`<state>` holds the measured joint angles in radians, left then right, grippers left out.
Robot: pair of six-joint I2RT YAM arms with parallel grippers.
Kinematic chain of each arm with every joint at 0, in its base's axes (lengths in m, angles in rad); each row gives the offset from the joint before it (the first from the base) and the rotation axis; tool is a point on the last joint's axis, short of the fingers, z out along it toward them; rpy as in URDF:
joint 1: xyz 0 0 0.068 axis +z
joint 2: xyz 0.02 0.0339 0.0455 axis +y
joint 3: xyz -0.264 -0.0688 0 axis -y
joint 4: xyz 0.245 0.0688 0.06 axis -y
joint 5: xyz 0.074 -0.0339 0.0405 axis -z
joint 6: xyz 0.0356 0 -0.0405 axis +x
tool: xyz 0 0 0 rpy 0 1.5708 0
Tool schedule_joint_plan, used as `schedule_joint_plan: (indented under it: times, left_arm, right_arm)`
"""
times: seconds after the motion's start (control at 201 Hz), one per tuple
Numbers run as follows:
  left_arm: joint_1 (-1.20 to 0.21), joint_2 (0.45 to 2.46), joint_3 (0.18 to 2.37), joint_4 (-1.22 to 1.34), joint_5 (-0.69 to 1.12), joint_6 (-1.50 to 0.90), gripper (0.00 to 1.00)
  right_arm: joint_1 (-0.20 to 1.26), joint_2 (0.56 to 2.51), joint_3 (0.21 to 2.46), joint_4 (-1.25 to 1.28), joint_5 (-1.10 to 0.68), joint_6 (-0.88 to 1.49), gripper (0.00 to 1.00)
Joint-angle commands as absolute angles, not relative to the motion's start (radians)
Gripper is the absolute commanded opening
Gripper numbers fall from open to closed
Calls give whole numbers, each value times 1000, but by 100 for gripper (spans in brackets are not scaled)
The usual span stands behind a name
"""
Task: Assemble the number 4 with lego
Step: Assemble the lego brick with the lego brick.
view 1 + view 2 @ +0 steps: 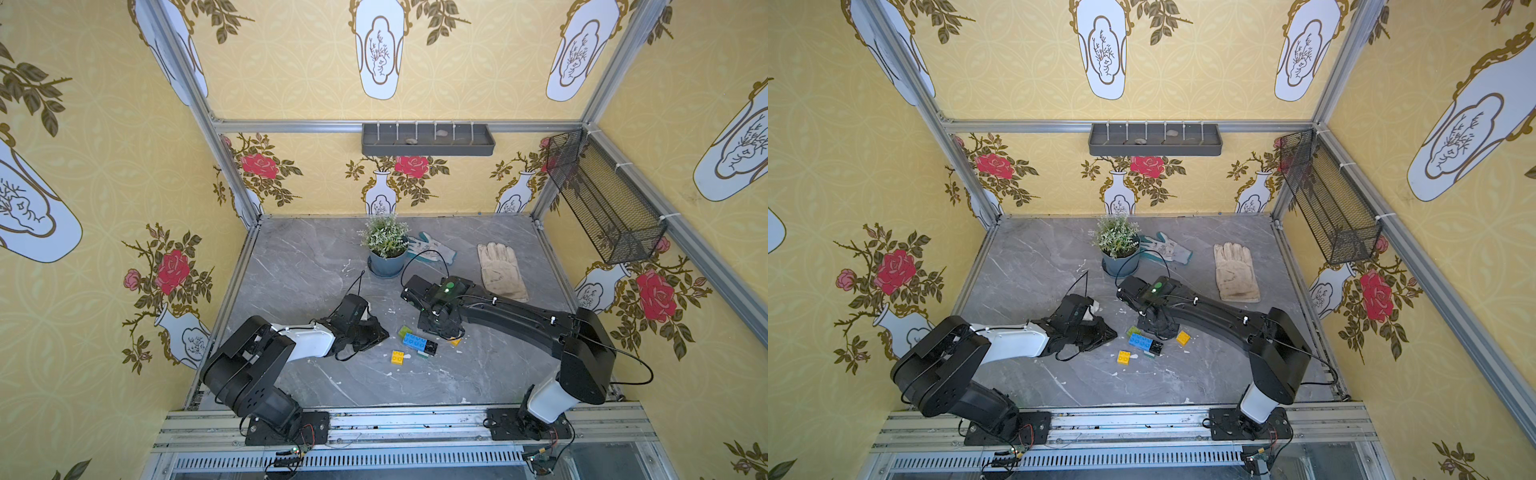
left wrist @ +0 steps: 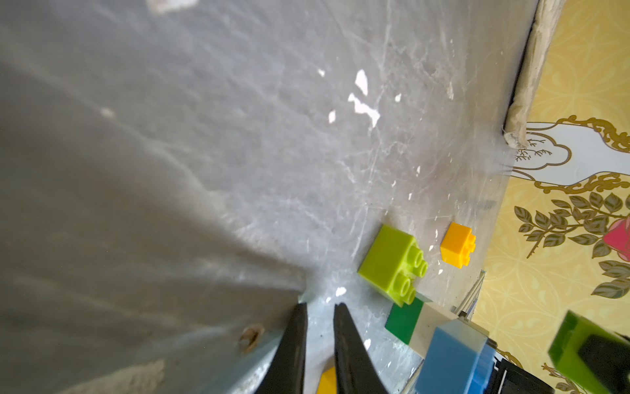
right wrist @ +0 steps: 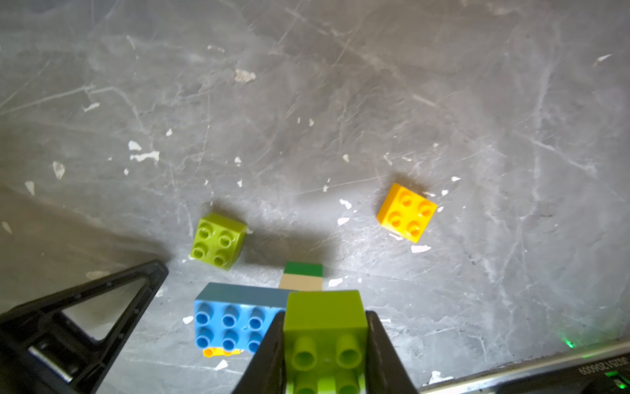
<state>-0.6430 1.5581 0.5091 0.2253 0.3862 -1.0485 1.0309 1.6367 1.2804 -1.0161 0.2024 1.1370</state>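
Blue brick (image 3: 231, 320) adjoins green-white stem (image 3: 302, 277); lime brick (image 3: 218, 240), yellow brick (image 3: 406, 212) sit loose nearby.

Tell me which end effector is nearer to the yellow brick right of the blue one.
Right. The right end effector, holding a lime brick, hangs just left of the yellow brick; the left end effector sits farther left, beyond the blue brick.

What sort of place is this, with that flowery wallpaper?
Probably a robot test booth dressed as a home: wallpaper panels on a metal frame, a left arm and right arm bolted to a rail, and a plant, glove and blue brick on the table.
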Motion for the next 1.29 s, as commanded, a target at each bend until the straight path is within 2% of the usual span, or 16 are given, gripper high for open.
schedule_joint_plan:
  times: [0.0, 0.279, 1.29]
  left_arm:
    - [-641, 1580, 490, 157, 347, -1051, 20]
    - [-641, 1589, 484, 173, 354, -1055, 19]
    - [-641, 1601, 482, 176, 360, -1057, 19]
  right_arm:
    - [1066, 1645, 1283, -1026, 183, 1170, 8]
    - [1124, 1658, 1284, -1036, 215, 1222, 8]
    - [1118, 1680, 1250, -977, 212, 1241, 10]
